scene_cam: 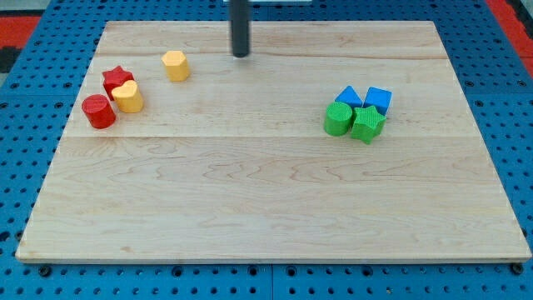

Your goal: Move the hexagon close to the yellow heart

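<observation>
Board: a pale wooden board is sitting on a blue pegboard surface, and everything's resting on the wood.

Far left: a red cylinder block is hanging out nearest the view's left edge, lowest of its little group.

Red star: a red star-shaped block is sitting just up and right of the cylinder, near it but I can't tell if they're touching.

Yellow heart: the yellow heart-shaped block is pressing right up against the red star's lower right side, and sitting just right of the red cylinder.

Hexagon: the yellow hexagon block is sitting up and to the right of the heart, near it with a clear strip of wood showing between them, so it's not touching anything.

Rod: the dark straight rod is coming down from the view's top, and my tip is resting to the right of the hexagon, a bit higher in the view, with a gap between them. There's no gripper on this thing, so it's not opening, closing or holding anything, just a bare rod end touching no block.

Right cluster: well apart on the view's right, four blocks are bunching together. A green cylinder-ish block is on the left, a green star block is right beside it, a blue triangle block is sitting above them, and a blue cube block is at the upper right.
</observation>
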